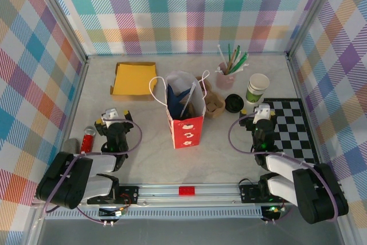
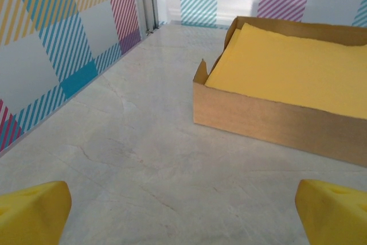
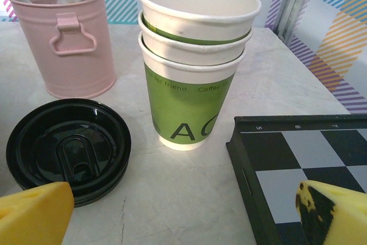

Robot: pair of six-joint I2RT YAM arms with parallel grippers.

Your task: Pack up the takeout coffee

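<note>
Standing released and empty, the left gripper (image 1: 112,117) and right gripper (image 1: 262,113) are flanking the upright red paper bag (image 1: 186,130), presumably leaving its open mouth accessible for loading.

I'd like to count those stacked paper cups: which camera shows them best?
The right wrist view: the stacked paper cups stand close, three rims countable. The top external view shows them small, from above, near the chessboard.
</note>
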